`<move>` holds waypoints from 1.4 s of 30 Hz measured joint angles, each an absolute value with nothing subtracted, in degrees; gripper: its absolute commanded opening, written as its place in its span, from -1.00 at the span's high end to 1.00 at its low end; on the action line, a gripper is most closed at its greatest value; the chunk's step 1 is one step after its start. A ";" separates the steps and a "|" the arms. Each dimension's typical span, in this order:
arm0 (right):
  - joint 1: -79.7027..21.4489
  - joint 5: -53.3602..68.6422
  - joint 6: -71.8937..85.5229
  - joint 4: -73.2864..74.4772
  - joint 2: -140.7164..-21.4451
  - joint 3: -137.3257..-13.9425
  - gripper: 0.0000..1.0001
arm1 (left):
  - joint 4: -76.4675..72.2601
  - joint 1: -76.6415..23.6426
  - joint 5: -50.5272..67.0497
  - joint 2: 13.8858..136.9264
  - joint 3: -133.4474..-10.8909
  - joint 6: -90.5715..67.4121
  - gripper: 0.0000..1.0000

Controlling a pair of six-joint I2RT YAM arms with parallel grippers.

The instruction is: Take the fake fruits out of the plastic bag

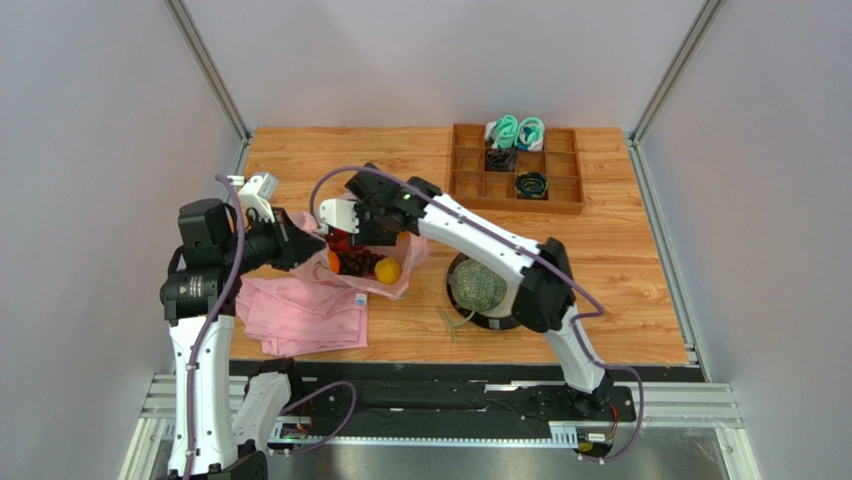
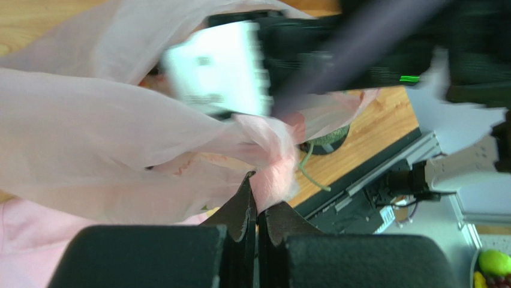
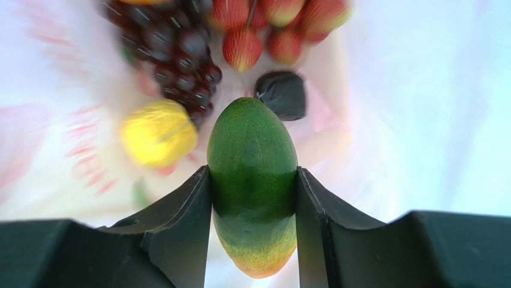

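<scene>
The translucent pink plastic bag (image 1: 403,262) lies left of the table's middle with its mouth held up. My left gripper (image 2: 259,201) is shut on a bunched edge of the bag (image 2: 277,174). My right gripper (image 3: 253,186) reaches down inside the bag (image 3: 420,108), and both fingers press the sides of a green fruit with an orange-yellow tip (image 3: 252,162). Below it lie dark purple grapes (image 3: 180,60), red berries (image 3: 264,30) and a yellow lemon (image 3: 158,133). From above, an orange (image 1: 333,262) and the lemon (image 1: 387,269) show through the bag. The netted melon (image 1: 477,285) sits outside it on a black dish.
A folded pink cloth (image 1: 300,315) lies in front of the bag, by the left arm. A wooden compartment tray (image 1: 517,190) with teal and black items stands at the back right. A small black object (image 3: 282,94) rests among the fruits in the bag.
</scene>
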State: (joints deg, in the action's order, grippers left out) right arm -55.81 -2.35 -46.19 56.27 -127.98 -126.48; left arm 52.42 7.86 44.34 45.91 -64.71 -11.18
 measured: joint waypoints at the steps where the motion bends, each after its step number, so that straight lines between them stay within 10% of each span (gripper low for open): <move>1: -55.81 -0.19 -45.30 56.03 -124.66 -125.47 1.00 | 51.27 7.86 44.25 46.04 -64.49 -11.73 1.00; 14: -53.98 25.54 -22.85 50.41 -102.85 -124.22 1.00 | 40.18 7.20 41.47 47.88 -61.52 -17.10 1.00; 31: -24.80 5.72 -18.31 49.15 -86.72 -78.74 1.00 | 38.76 7.20 41.45 48.45 -61.49 -18.76 1.00; 42: -22.94 6.24 -21.26 49.89 -92.40 -73.54 0.77 | 41.30 7.20 41.23 52.29 -62.39 -14.83 1.00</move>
State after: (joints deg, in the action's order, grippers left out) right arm -22.94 6.24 -21.26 49.89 -92.40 -73.54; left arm 41.30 7.20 41.23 52.29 -62.39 -14.83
